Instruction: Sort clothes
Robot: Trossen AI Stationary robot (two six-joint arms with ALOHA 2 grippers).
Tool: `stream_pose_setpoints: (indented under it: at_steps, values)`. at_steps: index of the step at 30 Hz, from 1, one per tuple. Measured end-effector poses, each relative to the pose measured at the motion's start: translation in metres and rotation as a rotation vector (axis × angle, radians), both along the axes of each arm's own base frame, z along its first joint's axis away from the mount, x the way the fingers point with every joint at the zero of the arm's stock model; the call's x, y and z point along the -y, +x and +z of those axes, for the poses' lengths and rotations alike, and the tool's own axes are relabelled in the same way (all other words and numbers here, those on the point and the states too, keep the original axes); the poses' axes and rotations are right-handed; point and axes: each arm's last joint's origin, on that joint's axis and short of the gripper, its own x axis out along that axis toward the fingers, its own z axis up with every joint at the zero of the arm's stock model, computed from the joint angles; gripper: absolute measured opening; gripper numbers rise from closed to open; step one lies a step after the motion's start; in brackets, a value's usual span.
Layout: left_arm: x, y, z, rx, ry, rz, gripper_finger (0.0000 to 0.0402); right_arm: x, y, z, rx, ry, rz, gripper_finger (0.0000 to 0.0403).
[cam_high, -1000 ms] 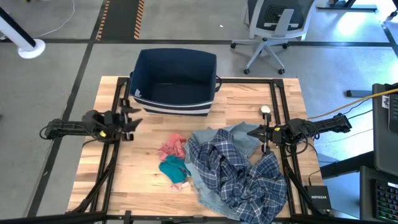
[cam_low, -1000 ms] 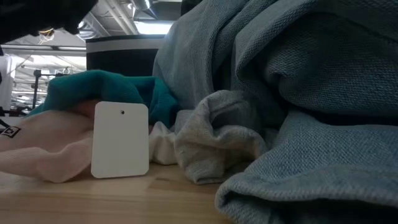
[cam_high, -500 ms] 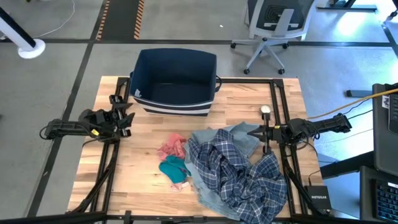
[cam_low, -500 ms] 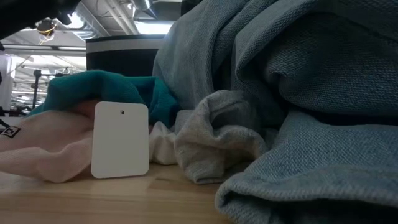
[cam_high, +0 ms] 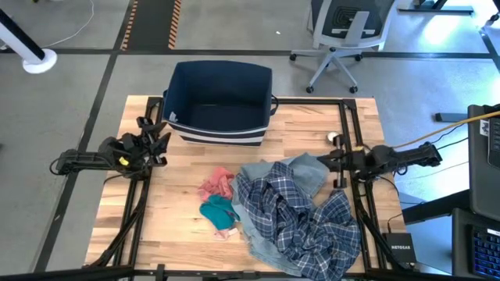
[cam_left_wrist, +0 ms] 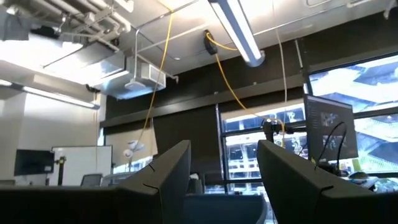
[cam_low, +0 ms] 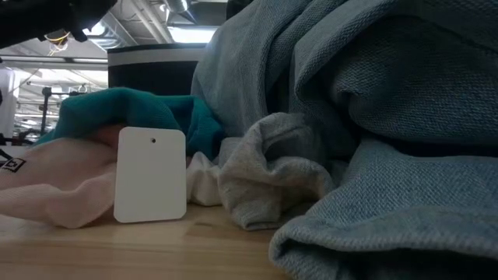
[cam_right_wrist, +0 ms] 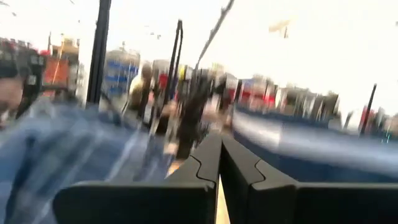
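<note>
The clothes lie in a heap on the wooden table (cam_high: 156,211). The navy-white plaid shirt (cam_high: 301,218) lies on top of the pale blue-grey denim piece (cam_high: 306,173) (cam_low: 373,117). The pink piece (cam_high: 217,184) and the teal piece (cam_high: 218,209) (cam_low: 132,105) lie to the heap's left. A white card tag (cam_low: 150,175) and a pale grey-white piece (cam_low: 264,175) show in the low view. My left gripper (cam_high: 154,137) (cam_left_wrist: 224,180) is open and empty near the table's left edge, pointing upward. My right gripper (cam_high: 320,159) (cam_right_wrist: 219,165) is shut, beside the denim's right edge.
The navy fabric bin with white stripes (cam_high: 221,101) stands open at the far middle of the table. A black frame (cam_high: 350,125) runs along the table's sides. A small white object (cam_high: 333,138) lies near the right rail. An office chair (cam_high: 344,31) stands beyond the table.
My left gripper has drawn back toward the table's left edge and tipped upward, staying open. My right gripper has shifted a little toward the far edge, staying shut. The clothes have not moved.
</note>
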Motion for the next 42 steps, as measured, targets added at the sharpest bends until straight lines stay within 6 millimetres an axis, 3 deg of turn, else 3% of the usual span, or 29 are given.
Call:
stream_pose_setpoints:
  at_steps: [4,9,18,25,32,42]
  values:
    - [0.000,0.000,0.000,0.004,-0.011,-0.010,0.0180,0.003,-0.012,0.039,0.120,-0.075,-0.035,0.0017]
    - [0.001,0.004,-0.004,-0.049,0.014,-0.053,0.0180,0.002,-0.008,0.082,0.043,-0.132,-0.044,0.0017]
    - [0.002,0.004,-0.004,-0.041,-0.007,-0.076,0.0180,-0.016,0.060,0.148,-0.388,-0.258,-0.008,0.0017]
    - [0.002,0.004,-0.005,-0.043,-0.019,-0.084,0.0180,-0.055,0.103,0.191,-0.675,-0.428,-0.010,0.0017]
    - [0.002,0.004,-0.005,-0.048,-0.006,-0.075,0.0180,-0.089,0.107,0.207,-0.907,-0.472,-0.100,0.0017]
    - [0.002,0.003,-0.003,-0.030,0.013,-0.061,0.0180,-0.113,0.091,0.181,-1.127,-0.385,-0.144,0.0017]
